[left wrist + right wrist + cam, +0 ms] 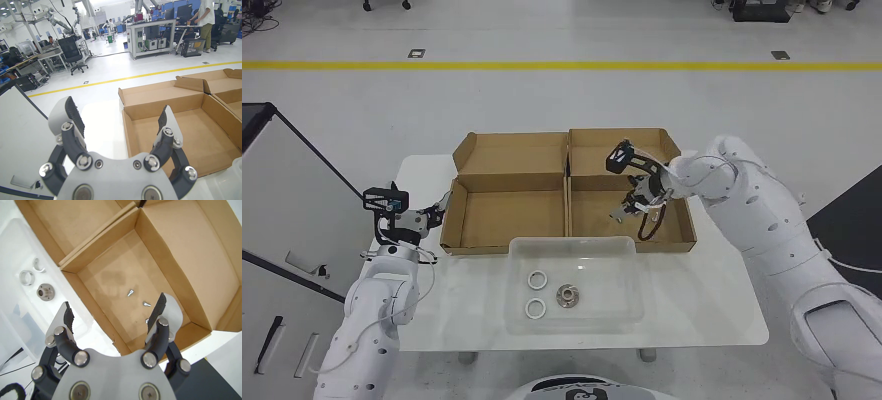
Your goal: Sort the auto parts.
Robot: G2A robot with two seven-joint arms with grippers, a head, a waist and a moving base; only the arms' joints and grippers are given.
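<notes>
A clear plastic tray [607,290] at the table's front holds two white rings [539,279] [535,308] and a metal flange hub [567,295]. Behind it stand two open cardboard boxes. My right gripper [114,298] hangs open and empty over the right box [105,279], where three small silver bolts [130,292] lie on the floor, one partly hidden behind a finger. In the right wrist view the rings [27,277] and the hub [45,292] show in the tray. My left gripper [117,103] is open and empty, just outside the left wall of the left box [179,132].
Both boxes have their lids folded back toward the far side [512,150]. The left box's floor is bare. A grey panel [302,190] leans beside the table's left edge. White table surface [702,300] lies right of the tray.
</notes>
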